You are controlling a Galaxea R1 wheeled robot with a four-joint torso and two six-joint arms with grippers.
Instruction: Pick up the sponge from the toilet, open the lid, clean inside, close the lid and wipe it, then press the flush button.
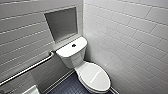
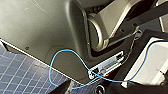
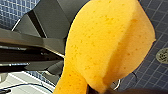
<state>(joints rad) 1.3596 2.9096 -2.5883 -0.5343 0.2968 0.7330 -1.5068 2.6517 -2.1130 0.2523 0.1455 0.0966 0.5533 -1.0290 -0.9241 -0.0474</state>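
Right gripper [image 3: 98, 90] pinching the sponge [image 3: 107, 42] near its waist — soft, light, squashes easily; waist looks the best hold. Lid [image 1: 93, 76] down.

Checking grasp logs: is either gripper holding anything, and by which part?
Right gripper holds the sponge, apparently near its waist; one rounded end hangs free over the floor.

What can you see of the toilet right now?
The toilet is white glossy ceramic, standing in a corner of pale tiled walls on a dark blue tiled floor. Its boxy tank sits below a wall niche, a dark round button on top. The oval lid is shut, nothing on it. A metal grab bar ends beside the tank.
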